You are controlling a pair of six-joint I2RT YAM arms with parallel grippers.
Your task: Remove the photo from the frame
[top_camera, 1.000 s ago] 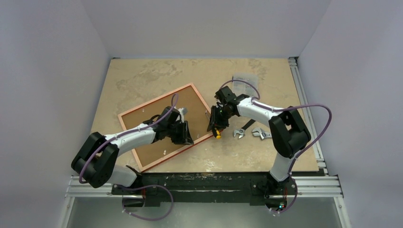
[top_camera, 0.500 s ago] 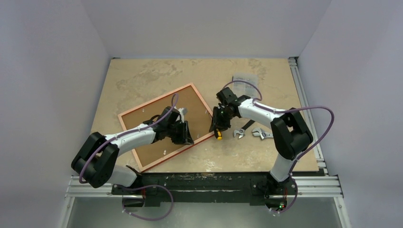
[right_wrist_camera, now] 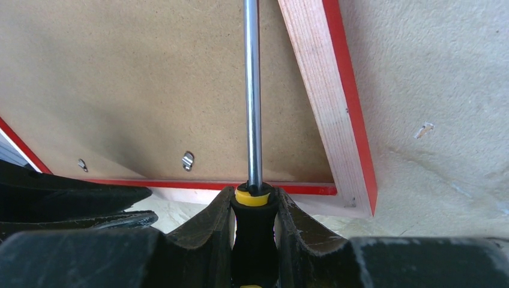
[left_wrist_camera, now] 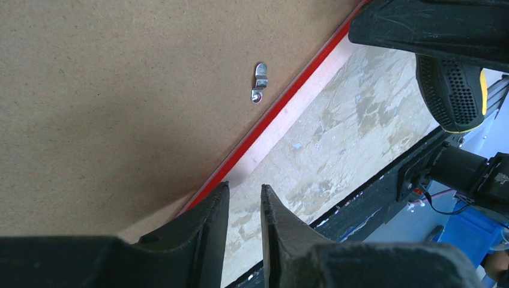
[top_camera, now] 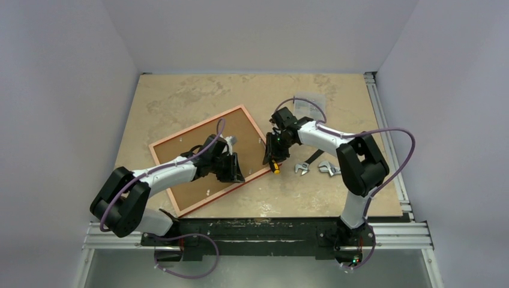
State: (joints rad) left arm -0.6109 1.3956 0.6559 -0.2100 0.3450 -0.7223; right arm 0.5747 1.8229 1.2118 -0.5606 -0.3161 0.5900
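Note:
The frame (top_camera: 197, 125) lies face down on the table, its red rim around the photo's brown board back (top_camera: 240, 131); the print side is hidden. My left gripper (top_camera: 236, 172) sits at the frame's near right edge. Its jaws are a little apart with only table between them (left_wrist_camera: 245, 191), and one finger lies on the red rim (left_wrist_camera: 282, 108). My right gripper (top_camera: 272, 153) is shut on a black and yellow screwdriver (right_wrist_camera: 254, 234) by the frame's right corner (right_wrist_camera: 336, 108). The shaft (right_wrist_camera: 252, 90) reaches over the board (right_wrist_camera: 150, 90). Small metal clips (right_wrist_camera: 188, 160) hold the board.
Two wrenches (top_camera: 302, 169) (top_camera: 329, 169), one with a black handle (top_camera: 312, 157), lie right of the right gripper. A clear plastic box (top_camera: 309, 101) lies behind it. The table's near edge and dark rail (top_camera: 270, 227) run just below the frame.
My right gripper with the screwdriver shifted slightly right, then back left toward the frame's corner. The left arm and the frame have not moved.

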